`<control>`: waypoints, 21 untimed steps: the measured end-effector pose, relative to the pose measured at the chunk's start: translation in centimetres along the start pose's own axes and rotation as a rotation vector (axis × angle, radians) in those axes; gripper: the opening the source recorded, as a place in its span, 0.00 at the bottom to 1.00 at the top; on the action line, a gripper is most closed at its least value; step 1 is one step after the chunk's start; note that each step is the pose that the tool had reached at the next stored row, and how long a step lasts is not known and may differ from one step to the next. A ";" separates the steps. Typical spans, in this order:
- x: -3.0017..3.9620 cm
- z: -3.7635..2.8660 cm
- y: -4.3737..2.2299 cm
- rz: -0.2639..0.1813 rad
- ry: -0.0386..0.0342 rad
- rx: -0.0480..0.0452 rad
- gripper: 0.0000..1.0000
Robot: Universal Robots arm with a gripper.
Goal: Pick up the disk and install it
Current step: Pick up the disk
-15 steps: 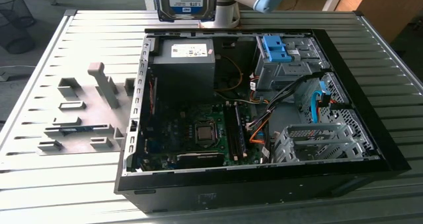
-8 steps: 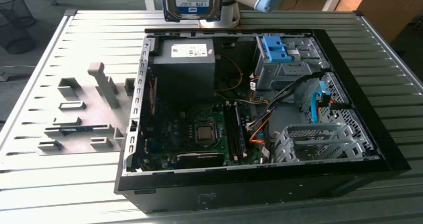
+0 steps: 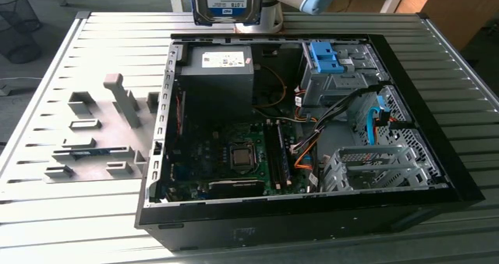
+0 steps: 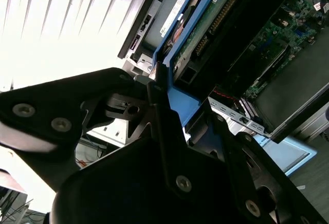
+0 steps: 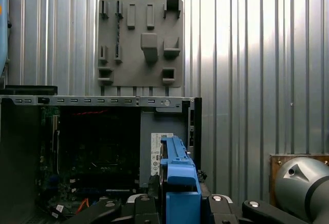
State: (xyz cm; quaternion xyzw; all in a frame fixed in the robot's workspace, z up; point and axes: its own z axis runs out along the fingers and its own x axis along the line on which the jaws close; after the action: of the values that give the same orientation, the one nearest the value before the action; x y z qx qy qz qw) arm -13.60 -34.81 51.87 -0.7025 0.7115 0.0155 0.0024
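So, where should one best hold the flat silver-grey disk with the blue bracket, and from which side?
Pinch the flat silver-grey disk with blue plastic bracket across its thin dimension, at one short end, coming from that end. It is slim, and its other end is then free for the open black computer case. The black end effector holds it this way.

HELD ALOFT: The disk (image 3: 224,3), a flat silver-grey hard drive framed in blue plastic, is seen raised upright in the exterior view, with its white-and-blue label turned toward the camera. It is pictured at the side of the open computer case (image 3: 296,223) farthest from that camera, lifted well clear of it. In both wrist views the disk (image 5: 180,183) (image 4: 182,100) is shown edge-on, and its blue frame is clamped at one end between the black fingers of the gripper (image 5: 180,202).
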 end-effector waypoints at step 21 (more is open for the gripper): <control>3.81 -0.08 -0.67 0.000 0.0006 0.0001 0.36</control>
State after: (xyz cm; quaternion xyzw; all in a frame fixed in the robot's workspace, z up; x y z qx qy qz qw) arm -12.97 -38.62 51.84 -0.7024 0.7116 0.0152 0.0022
